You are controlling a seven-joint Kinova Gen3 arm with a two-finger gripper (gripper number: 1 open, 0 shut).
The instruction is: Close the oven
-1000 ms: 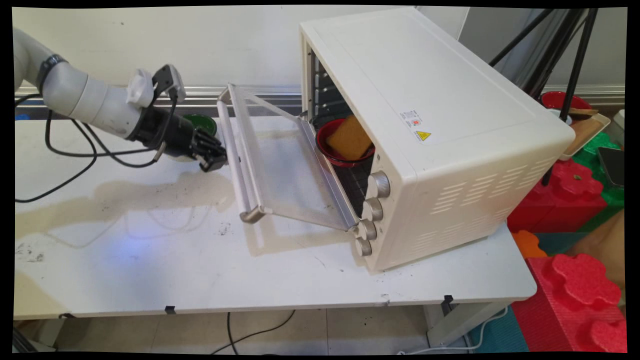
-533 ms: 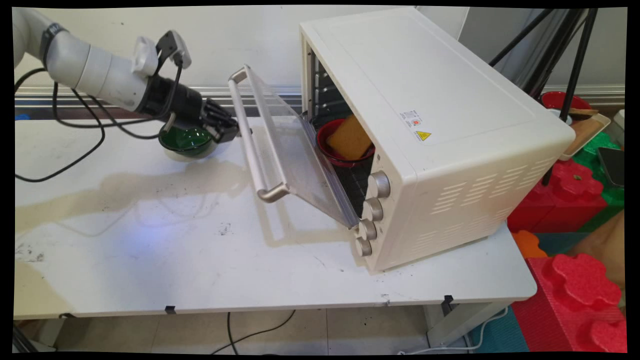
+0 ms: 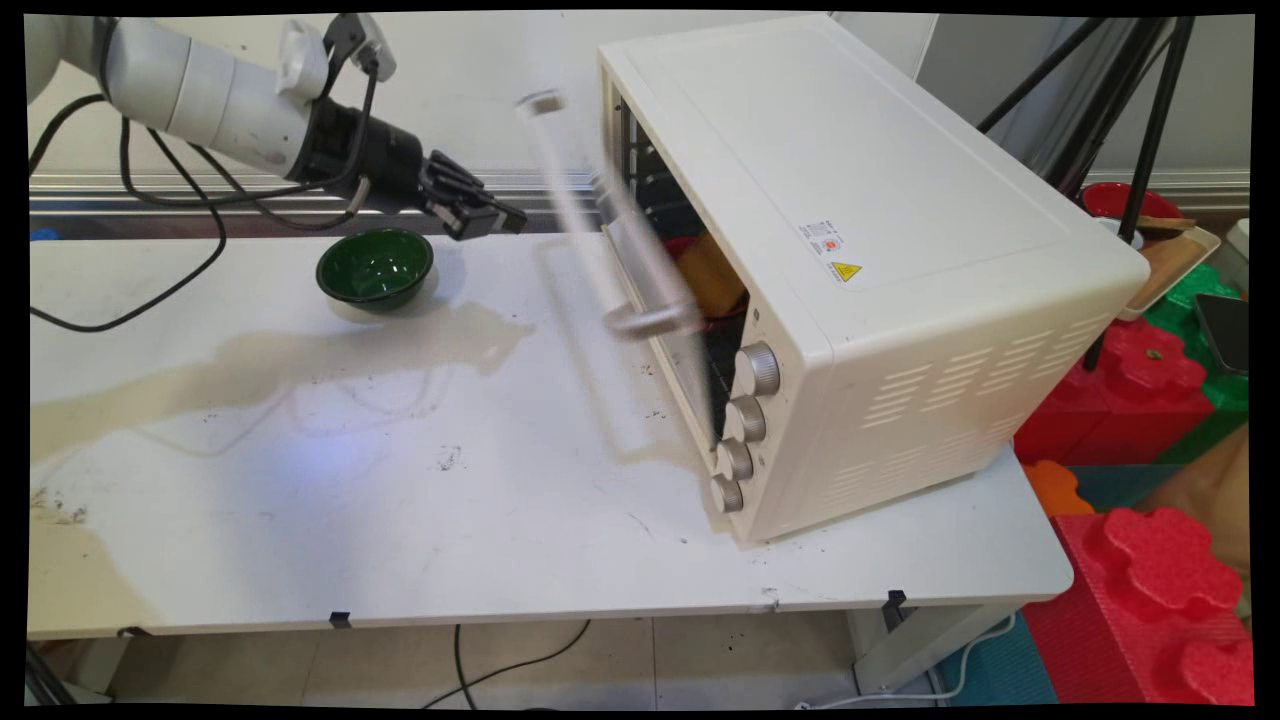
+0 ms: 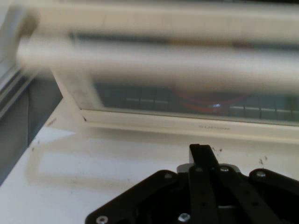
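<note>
The gripper [image 3: 497, 219] is hovering with fingers pressed together, empty, beside the oven door [image 3: 625, 265], which is blurring nearly upright; a green bowl [image 3: 375, 267] is sitting below

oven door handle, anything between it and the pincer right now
Nothing visible does. In the main view the pincer hangs above the table, left of the blurred oven door handle, with open air between them. The green bowl sits lower and further left, out of that line.

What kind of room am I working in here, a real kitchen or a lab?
Probably a lab or test room, not a kitchen: the toaster oven stands on a plain white table, with a tripod and big foam blocks beside it.
</note>
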